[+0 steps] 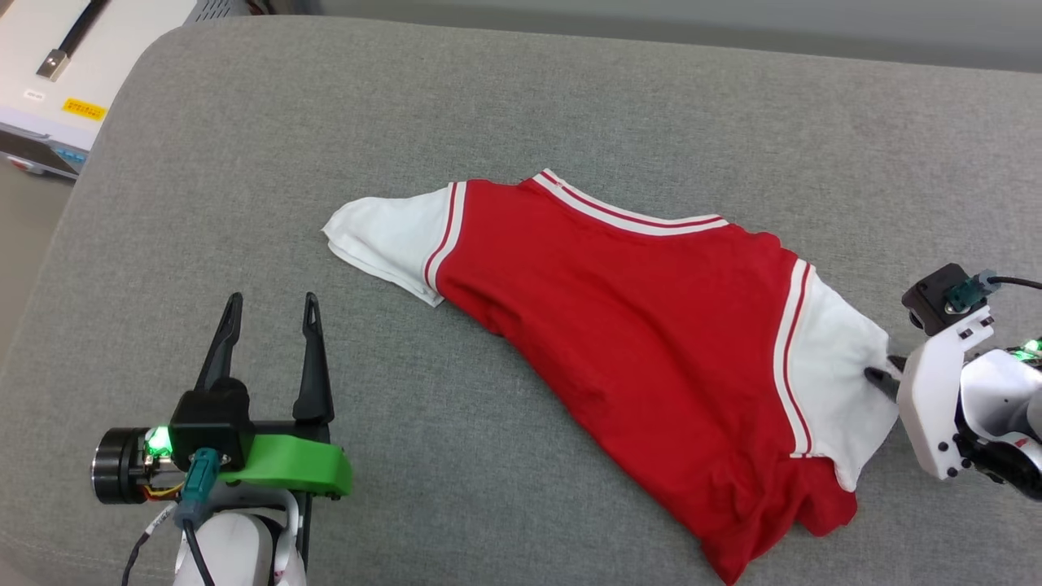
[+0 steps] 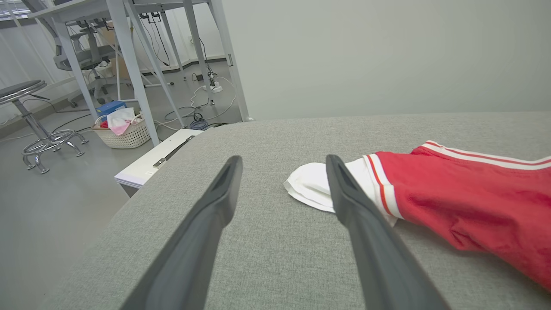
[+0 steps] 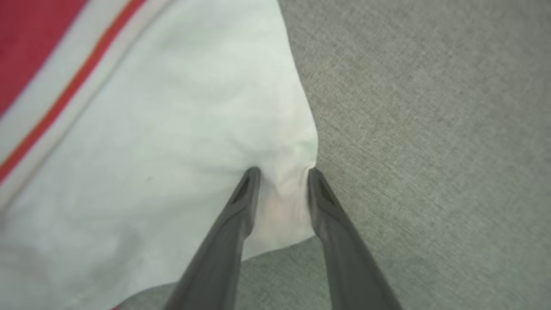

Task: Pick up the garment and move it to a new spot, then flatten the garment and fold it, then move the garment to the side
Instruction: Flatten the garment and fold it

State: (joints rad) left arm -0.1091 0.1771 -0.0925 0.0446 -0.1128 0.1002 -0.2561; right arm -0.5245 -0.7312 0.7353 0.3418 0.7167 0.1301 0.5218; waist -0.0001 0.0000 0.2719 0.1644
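One grey cloth-covered bench (image 1: 570,98) is carrying everything. Across its middle the garment (image 1: 635,325) is lying spread out, plain red side up, with its striped collar trim pointing toward the far edge and its hem crumpling toward the near edge. The left gripper (image 1: 273,299) is hovering over bare bench near the white left sleeve (image 1: 383,236) without touching it, its jaws standing wide apart. The right gripper (image 3: 283,170) is sitting tips-down at the outer edge of the white right sleeve (image 1: 838,366), with a pucker of white cloth bunching between its narrowed jaws. Whether they are actually clamping it, I cannot tell.
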